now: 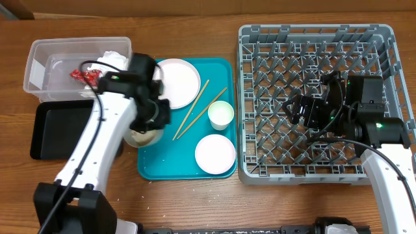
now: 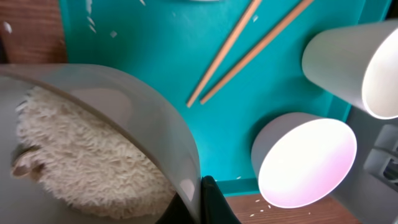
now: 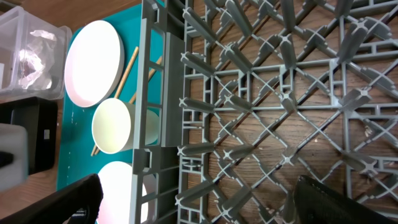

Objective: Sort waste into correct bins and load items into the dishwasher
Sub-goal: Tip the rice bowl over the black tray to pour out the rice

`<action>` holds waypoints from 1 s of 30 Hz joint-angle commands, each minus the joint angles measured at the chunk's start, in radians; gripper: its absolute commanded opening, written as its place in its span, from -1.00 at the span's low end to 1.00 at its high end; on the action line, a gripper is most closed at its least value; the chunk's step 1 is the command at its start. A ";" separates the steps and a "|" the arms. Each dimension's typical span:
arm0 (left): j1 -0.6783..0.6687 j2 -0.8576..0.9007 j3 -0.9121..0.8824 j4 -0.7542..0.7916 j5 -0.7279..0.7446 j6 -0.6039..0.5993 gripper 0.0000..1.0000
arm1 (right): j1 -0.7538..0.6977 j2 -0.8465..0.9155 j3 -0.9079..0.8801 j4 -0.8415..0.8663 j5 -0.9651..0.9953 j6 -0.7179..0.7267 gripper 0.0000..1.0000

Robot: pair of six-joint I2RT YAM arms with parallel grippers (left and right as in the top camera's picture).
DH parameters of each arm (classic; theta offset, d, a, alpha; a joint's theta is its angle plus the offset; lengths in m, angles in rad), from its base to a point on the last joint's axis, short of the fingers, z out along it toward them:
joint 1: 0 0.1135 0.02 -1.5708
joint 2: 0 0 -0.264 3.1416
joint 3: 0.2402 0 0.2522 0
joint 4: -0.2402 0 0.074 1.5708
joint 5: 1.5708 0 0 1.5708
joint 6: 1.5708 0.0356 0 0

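Note:
My left gripper is shut on the rim of the greyish bowl, which holds a heap of rice, at the left edge of the teal tray. In the left wrist view its fingers pinch the bowl wall. On the tray lie the white plate, two chopsticks, the white cup and the white bowl. The clear tub holds the napkin and the red wrapper. My right gripper is open and empty over the grey dish rack.
The black tray lies in front of the clear tub, left of my left arm. A few loose rice grains lie on the wood by the teal tray's front edge. The right wrist view shows the rack's lattice floor with the table beneath.

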 commanded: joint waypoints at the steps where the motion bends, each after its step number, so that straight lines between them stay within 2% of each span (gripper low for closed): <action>1: 0.185 -0.004 0.024 0.019 0.172 0.175 -0.92 | -0.003 0.002 0.022 0.005 -0.007 -0.001 1.00; 4: 0.401 -0.003 0.020 0.063 0.393 0.276 -0.92 | -0.003 0.002 0.022 0.006 -0.007 -0.001 1.00; 7: 0.571 0.000 -0.010 0.165 0.579 0.280 -0.92 | -0.003 0.002 0.022 0.006 -0.007 0.000 1.00; 8: 0.648 0.014 -0.027 0.232 0.689 0.271 -0.92 | -0.003 0.002 0.022 0.006 -0.007 0.003 0.99; 10: 0.711 0.044 -0.039 0.283 0.789 0.269 -0.92 | -0.003 0.002 0.021 0.005 -0.007 0.003 1.00; 15: 0.802 0.159 -0.042 0.289 0.910 0.270 -0.92 | -0.003 0.002 0.022 0.006 -0.007 0.003 0.99; 19: 0.844 0.254 -0.042 0.240 1.033 0.270 -0.92 | -0.003 0.002 0.022 0.005 -0.007 0.003 1.00; 22: 0.877 0.322 -0.042 0.177 1.162 0.312 -0.92 | -0.003 0.002 0.022 0.006 -0.007 0.003 1.00; 26: 0.901 0.360 -0.042 0.114 1.275 0.392 -0.92 | -0.003 0.002 0.022 0.006 -0.007 0.003 1.00; 30: 0.920 0.363 -0.042 0.082 1.341 0.396 -0.92 | -0.003 0.002 0.022 0.006 -0.007 0.003 1.00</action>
